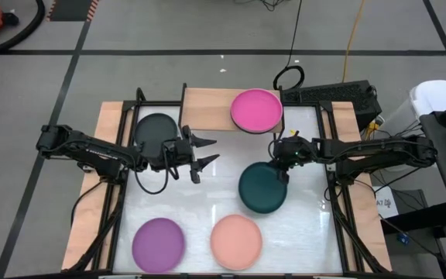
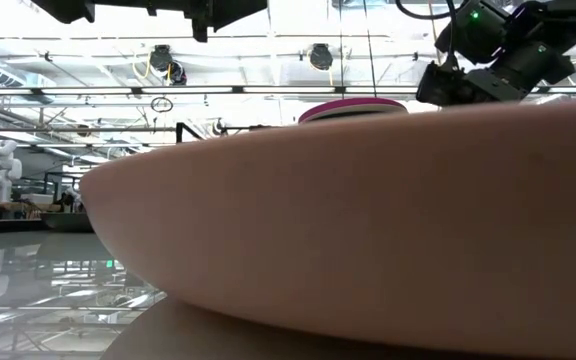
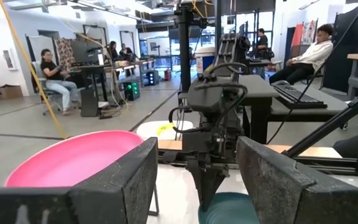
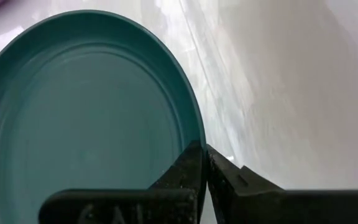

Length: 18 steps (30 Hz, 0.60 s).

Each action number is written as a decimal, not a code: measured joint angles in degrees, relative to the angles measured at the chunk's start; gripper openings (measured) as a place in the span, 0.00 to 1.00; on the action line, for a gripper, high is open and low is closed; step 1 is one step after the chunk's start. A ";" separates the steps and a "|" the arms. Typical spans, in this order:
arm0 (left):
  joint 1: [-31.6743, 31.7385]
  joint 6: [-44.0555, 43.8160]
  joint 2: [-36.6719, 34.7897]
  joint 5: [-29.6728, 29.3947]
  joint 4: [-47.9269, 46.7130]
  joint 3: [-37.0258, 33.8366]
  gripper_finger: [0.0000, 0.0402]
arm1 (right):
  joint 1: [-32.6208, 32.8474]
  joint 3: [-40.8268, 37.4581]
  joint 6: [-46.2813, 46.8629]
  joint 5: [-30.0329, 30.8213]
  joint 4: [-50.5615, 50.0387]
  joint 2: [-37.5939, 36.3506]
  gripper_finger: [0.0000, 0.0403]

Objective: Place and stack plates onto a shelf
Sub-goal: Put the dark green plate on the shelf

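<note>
In the high view my right gripper [image 1: 283, 172] is shut on the far rim of a dark teal plate [image 1: 262, 188] at the table's middle. My left gripper [image 1: 211, 151] hangs open to the left of it, fingers pointing right and touching nothing. A magenta plate [image 1: 256, 110] lies flat on the light-wood shelf [image 1: 207, 108] at the far side. A charcoal plate [image 1: 157, 132] lies on the table left of the shelf, behind the left gripper. The left wrist view shows the magenta plate [image 3: 67, 162] and the right gripper above the teal plate [image 3: 229, 210]. My right gripper [image 4: 204, 155] pinches the teal plate's rim [image 4: 194, 134] between its two fingers, one finger on the inner face and one on the outer. The fingers come from above, pointing down. The plate is tilted in the hold; whether its other side touches the table does not show.
A purple plate [image 1: 159, 244] and a salmon plate [image 1: 236, 242] lie flat near the table's near edge. The salmon plate [image 2: 368, 230] fills the low view. Black frame rails [image 1: 119, 178] run along the left and right sides. People sit at desks in the room beyond.
</note>
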 joint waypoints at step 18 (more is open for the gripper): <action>0.42 0.30 0.00 0.00 -0.15 -0.02 0.56 | -0.26 0.00 -2.56 0.11 1.36 0.00 0.00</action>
